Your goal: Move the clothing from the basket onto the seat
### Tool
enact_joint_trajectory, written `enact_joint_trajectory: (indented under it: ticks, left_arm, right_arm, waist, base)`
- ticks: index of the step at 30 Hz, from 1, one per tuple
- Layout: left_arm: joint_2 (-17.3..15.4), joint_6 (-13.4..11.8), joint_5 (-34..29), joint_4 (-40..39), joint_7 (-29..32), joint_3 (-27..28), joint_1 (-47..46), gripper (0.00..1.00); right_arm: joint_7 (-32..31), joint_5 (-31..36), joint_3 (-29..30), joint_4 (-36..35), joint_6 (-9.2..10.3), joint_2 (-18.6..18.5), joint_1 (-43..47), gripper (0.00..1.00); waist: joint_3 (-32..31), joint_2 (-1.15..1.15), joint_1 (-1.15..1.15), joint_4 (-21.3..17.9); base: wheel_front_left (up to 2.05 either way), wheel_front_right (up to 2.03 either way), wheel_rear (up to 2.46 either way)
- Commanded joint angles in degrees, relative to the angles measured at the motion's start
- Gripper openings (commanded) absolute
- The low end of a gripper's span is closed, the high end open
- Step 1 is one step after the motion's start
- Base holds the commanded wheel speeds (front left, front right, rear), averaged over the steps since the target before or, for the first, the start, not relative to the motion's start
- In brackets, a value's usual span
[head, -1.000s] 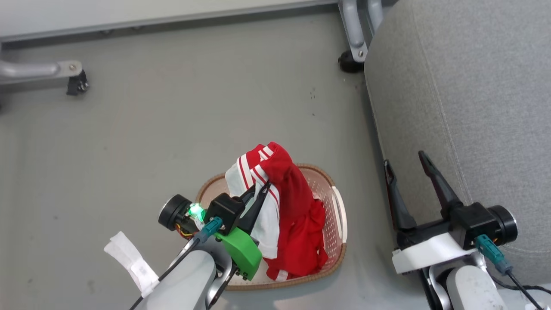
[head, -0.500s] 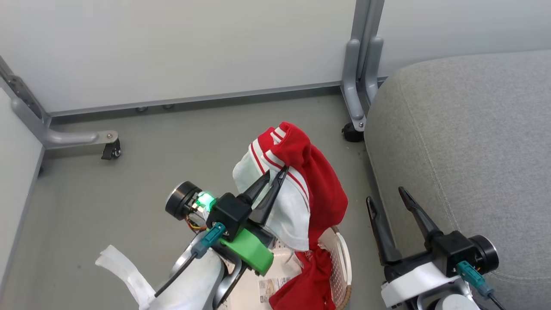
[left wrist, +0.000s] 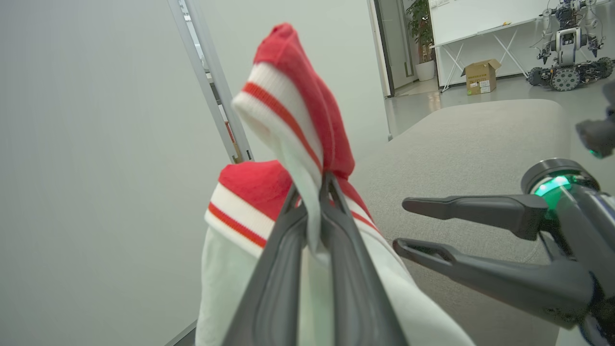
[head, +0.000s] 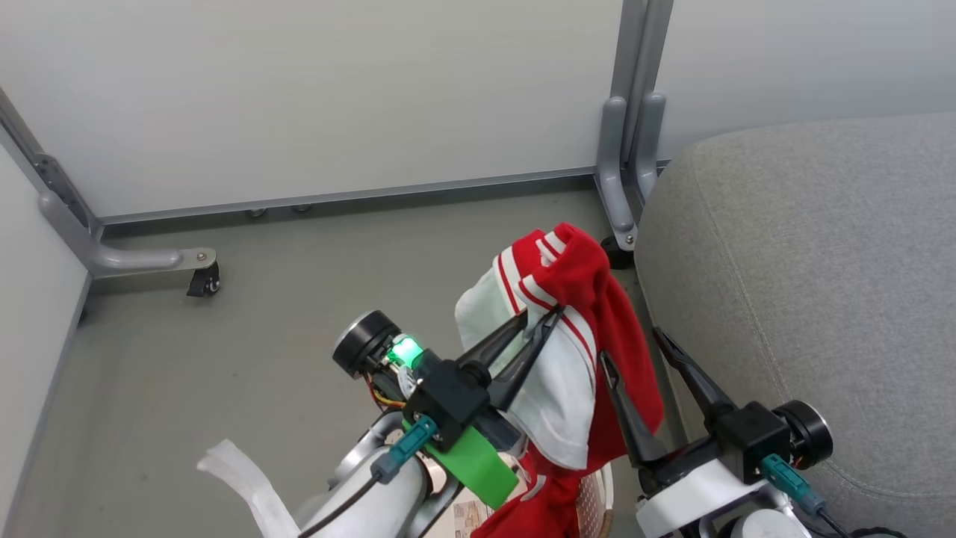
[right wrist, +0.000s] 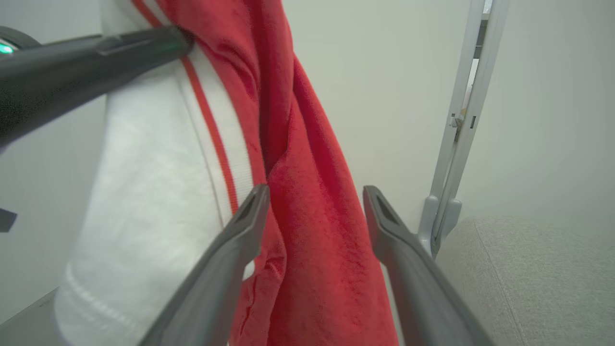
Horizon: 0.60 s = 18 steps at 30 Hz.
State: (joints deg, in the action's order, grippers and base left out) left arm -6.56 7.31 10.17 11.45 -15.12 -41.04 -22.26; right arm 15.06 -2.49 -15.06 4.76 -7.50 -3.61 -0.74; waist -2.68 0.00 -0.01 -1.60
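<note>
My left gripper [head: 538,317] is shut on the clothing [head: 575,329], a red garment with a white panel and stripe trim. It pinches the garment near a striped hem, held up in the air. The fabric drapes down to the basket [head: 594,497], of which a sliver shows at the bottom edge. In the left wrist view the fingers [left wrist: 314,185] clamp the clothing [left wrist: 288,96]. My right gripper [head: 631,345] stands open right beside the hanging red fabric. In its wrist view the clothing [right wrist: 298,120] hangs just beyond the open gripper [right wrist: 315,191]. The grey seat [head: 806,261] lies to the right.
A pale partition wall runs along the back, with a grey post [head: 627,149] and a caster foot [head: 203,282] on the grey floor [head: 299,299]. A white strap [head: 246,493] hangs from my left arm. A cardboard box [left wrist: 480,77] and another robot [left wrist: 569,43] stand far off.
The head camera has tilted up. My left gripper has lifted the clothing out of the basket and carried it right, toward the seat. The right gripper now stands close beside the fabric.
</note>
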Motion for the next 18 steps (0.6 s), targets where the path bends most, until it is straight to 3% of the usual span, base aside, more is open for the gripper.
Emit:
enact_joint_trajectory:
  ticks: [1,14,15,17,18]
  left_arm:
    - [-0.2,0.22,-0.4,-0.72,-0.05,-0.64,0.16,0.0]
    - [-2.36,0.24,3.21,-5.82,0.17,-10.23,-3.41,0.0]
    - [-2.52,0.24,3.83,-6.25,0.24,-10.56,-3.61,0.0]
    - [-3.01,0.24,4.84,-6.7,0.79,-11.24,-4.04,0.0]
    - [-3.23,0.24,5.17,-6.8,0.94,-11.47,-4.25,0.0]
  right_arm:
    - [0.18,-0.28,0.03,0.16,0.02,-0.29,-0.95,1.0]
    - [0.18,0.17,-0.46,4.47,0.01,-1.21,-0.56,1.0]
    - [0.18,0.01,-0.97,4.81,0.01,-1.38,-0.48,0.93]
    - [0.18,-0.27,-1.83,4.95,0.01,-1.64,-0.37,0.0]
    - [0.18,-0.41,-2.16,5.01,0.01,-1.71,-0.28,0.0]
  waist:
    - [-0.01,0.0,0.01,0.22]
    - [0.59,0.0,0.01,1.5]
    - [0.74,0.0,0.01,1.59]
    - [1.04,0.0,0.01,1.62]
    - [1.17,0.0,0.01,1.58]
  base:
    - [0.0,0.0,0.0]
    - [0.0,0.0,0.0]
    - [0.0,0.0,0.0]
    - [0.0,0.0,0.0]
    - [0.0,0.0,0.0]
